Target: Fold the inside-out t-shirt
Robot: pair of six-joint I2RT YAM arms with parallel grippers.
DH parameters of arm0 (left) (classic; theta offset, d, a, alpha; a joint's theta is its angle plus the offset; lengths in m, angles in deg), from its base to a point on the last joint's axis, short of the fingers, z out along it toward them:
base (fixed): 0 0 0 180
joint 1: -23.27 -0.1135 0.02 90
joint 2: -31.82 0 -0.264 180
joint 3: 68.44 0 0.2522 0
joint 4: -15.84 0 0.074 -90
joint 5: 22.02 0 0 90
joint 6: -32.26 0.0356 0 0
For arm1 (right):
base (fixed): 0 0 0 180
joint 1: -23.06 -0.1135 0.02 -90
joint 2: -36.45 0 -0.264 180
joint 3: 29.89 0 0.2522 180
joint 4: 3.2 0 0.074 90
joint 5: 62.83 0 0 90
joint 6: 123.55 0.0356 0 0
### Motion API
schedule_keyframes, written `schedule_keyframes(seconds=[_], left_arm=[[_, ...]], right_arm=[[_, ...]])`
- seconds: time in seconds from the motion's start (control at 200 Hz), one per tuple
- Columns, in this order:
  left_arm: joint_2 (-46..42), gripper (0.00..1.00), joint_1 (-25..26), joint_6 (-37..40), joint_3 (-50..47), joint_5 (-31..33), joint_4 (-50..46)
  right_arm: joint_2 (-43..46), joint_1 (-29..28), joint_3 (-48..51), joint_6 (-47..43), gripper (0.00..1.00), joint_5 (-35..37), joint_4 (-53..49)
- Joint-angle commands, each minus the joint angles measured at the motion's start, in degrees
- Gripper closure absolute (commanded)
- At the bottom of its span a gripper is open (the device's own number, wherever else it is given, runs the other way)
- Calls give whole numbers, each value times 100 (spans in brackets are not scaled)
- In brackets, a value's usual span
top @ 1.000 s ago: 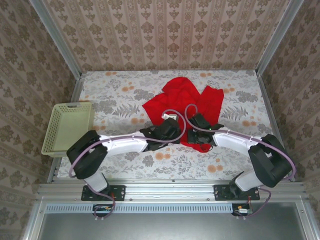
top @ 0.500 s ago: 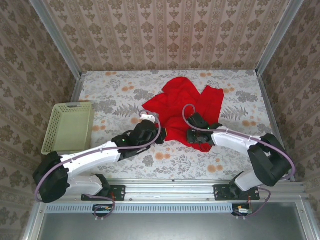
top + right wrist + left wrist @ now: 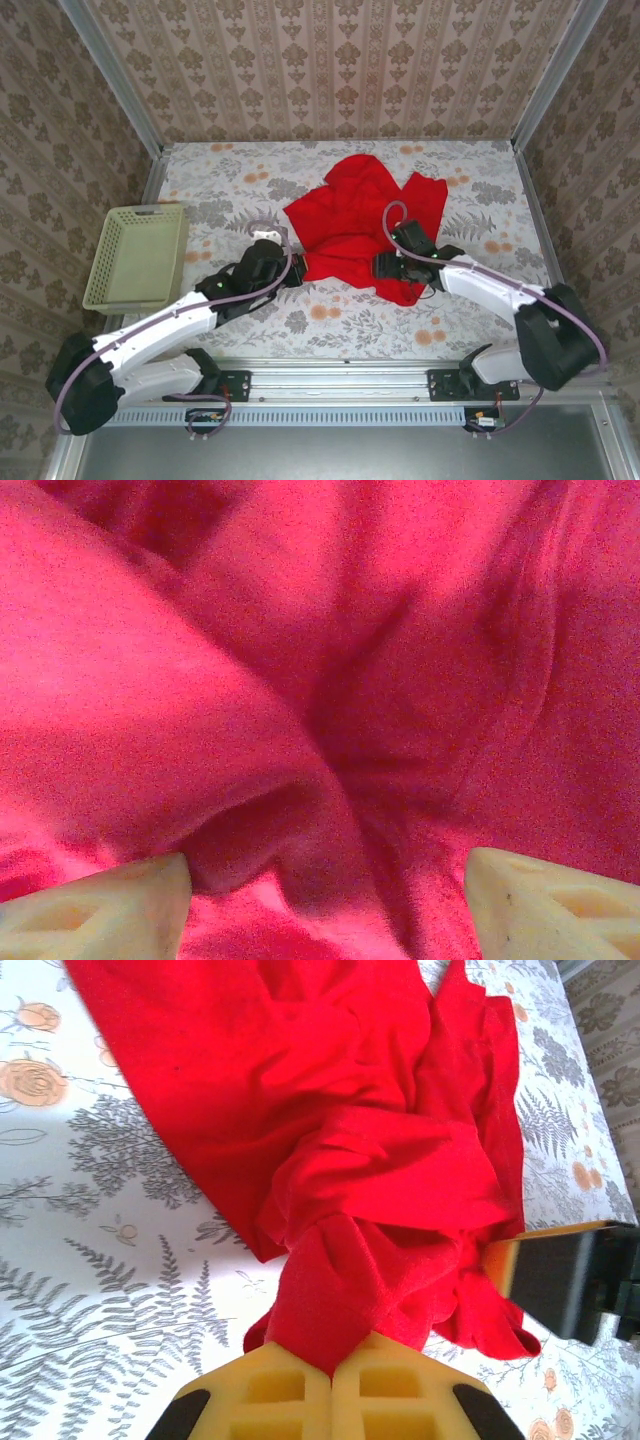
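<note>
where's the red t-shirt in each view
Top external: the t-shirt lies crumpled mid-table, toward the far edge.
Left wrist: the t-shirt spreads over the top and middle, one bunch pinched in the left gripper at the bottom.
Right wrist: the t-shirt is seen close up, its folds between open jaws.
Shared landmark: the right gripper at the shirt's near-right edge.
</note>
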Motion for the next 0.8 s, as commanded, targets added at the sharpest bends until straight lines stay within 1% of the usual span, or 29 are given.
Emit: schedule_keyframes(seconds=[0.0,0.04,0.105,0.15,0.21,0.26,0.3,0.355,0.37,0.415,0.445,0.545,0.585,0.62,0.67,0.71,0.795], left_arm=[[-163,100,-128,222,-100,89,-297],[-147,100,-232,249,-107,38,-312],[-144,100,-504,332,-61,-118,-376],[-184,100,-679,424,54,-188,-536],[-271,100,-892,631,341,-143,-959],[-387,100,-1037,861,656,-19,-1351],[-495,100,-1133,1033,922,116,-1654],[-670,100,-1245,1250,1228,259,-1967],[-722,100,-1271,1292,1289,302,-2035],[-878,100,-1351,1392,1426,386,-2181],[-967,100,-1416,1426,1458,414,-2240],[-1164,100,-1644,1408,1382,386,-2416],[-1212,100,-1744,1357,1287,359,-2474],[-1254,100,-1821,1291,1208,353,-2557],[-1317,100,-1946,1210,1092,332,-2678],[-1366,100,-2048,1157,981,299,-2761],[-1517,100,-2232,1068,782,276,-2916]], right_arm=[[-644,-3,31,83,28,-158,201],[-872,-3,-35,74,33,-403,310],[-1107,-4,-253,49,46,-577,230],[-1078,4,-368,8,58,-413,72],[-801,78,-465,-80,76,-109,-164],[-486,206,-546,-152,85,113,-374],[-233,329,-649,-208,90,360,-635],[18,417,-849,-342,91,691,-977],[204,431,-898,-403,91,744,-1051],[421,432,-1041,-586,89,761,-1187],[544,426,-1103,-724,85,560,-1203],[748,417,-1238,-913,56,-335,-1231],[749,427,-1295,-914,46,-466,-1259],[750,450,-1319,-892,39,-364,-1402],[720,590,-1354,-802,32,0,-1529],[627,846,-1350,-709,28,155,-1578],[264,1450,-1394,-494,26,178,-1576]])
